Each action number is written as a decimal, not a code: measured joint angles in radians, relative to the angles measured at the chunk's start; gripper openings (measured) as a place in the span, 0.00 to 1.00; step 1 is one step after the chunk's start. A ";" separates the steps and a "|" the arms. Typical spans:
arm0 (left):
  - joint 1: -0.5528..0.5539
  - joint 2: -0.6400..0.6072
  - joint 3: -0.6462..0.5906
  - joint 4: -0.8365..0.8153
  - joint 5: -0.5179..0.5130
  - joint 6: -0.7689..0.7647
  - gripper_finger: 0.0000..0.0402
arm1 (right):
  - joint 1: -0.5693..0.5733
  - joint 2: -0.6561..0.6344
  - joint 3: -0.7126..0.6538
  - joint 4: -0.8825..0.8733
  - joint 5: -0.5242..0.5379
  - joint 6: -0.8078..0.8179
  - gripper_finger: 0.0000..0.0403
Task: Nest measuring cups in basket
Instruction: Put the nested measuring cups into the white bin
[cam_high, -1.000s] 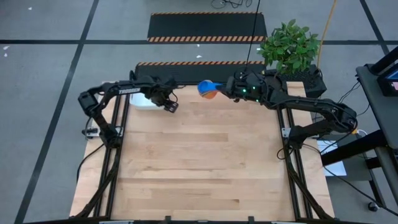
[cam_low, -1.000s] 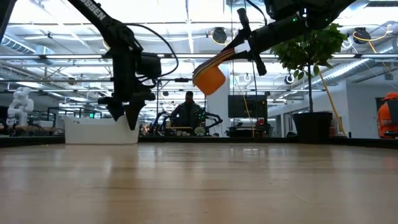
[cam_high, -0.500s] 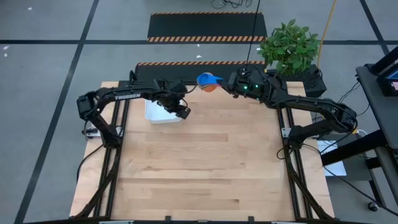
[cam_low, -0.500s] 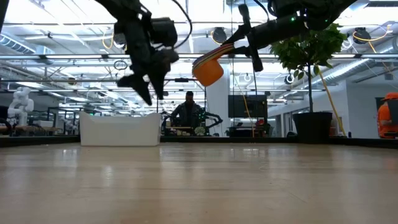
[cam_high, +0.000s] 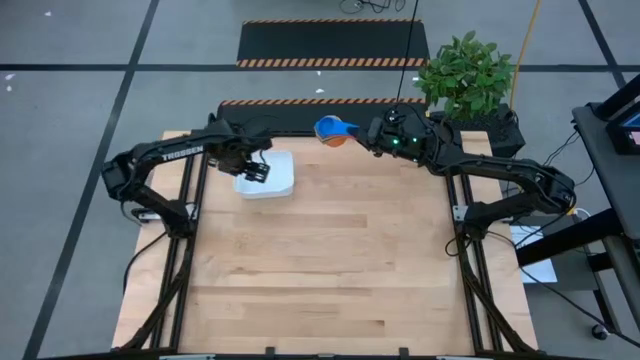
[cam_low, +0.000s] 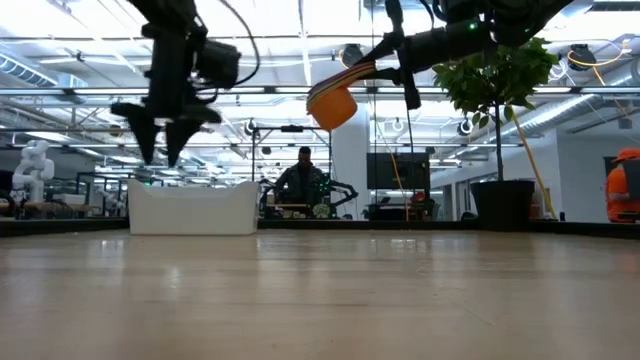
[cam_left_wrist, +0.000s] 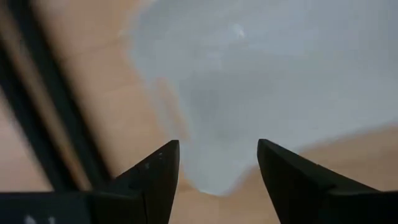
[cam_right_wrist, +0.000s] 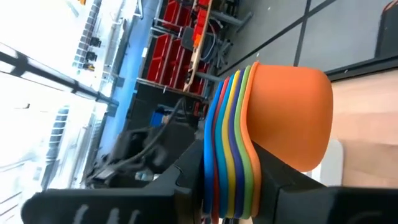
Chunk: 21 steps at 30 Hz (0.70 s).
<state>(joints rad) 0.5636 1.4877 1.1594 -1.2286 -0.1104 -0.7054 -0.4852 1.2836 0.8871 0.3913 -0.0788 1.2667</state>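
Orange-bottomed stack of measuring cups (cam_high: 334, 133) clamped in right gripper (cam_high: 364, 135), left gripper (cam_high: 255, 172) parted above white basket (cam_high: 280, 181).

basket (cam_left_wrist: 267, 93) a motion-blurred pale shape, nested measuring cups (cam_right_wrist: 249, 143) — inner ones showing only rim edges

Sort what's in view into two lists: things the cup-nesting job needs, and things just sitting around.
Part of the job:
- nested measuring cups, held in the right gripper, raised above the table
- white basket, on the table
- left gripper, open above the basket

Just around:
- potted plant
- wooden table
- person in the background
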 joint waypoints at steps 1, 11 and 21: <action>0.013 -0.010 -0.019 -0.003 -0.027 -0.016 0.55 | 0.005 -0.001 0.000 0.001 0.000 0.000 0.17; 0.136 -0.052 -0.194 0.133 -0.060 -0.067 0.55 | 0.053 -0.001 0.000 -0.007 -0.001 0.002 0.17; 0.230 -0.051 -0.324 0.314 0.094 -0.045 0.45 | 0.140 -0.001 0.000 0.002 0.003 0.032 0.17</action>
<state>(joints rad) 0.7933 1.4368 0.8354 -0.9142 -0.0166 -0.7501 -0.3448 1.2827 0.8871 0.3930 -0.0762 1.2987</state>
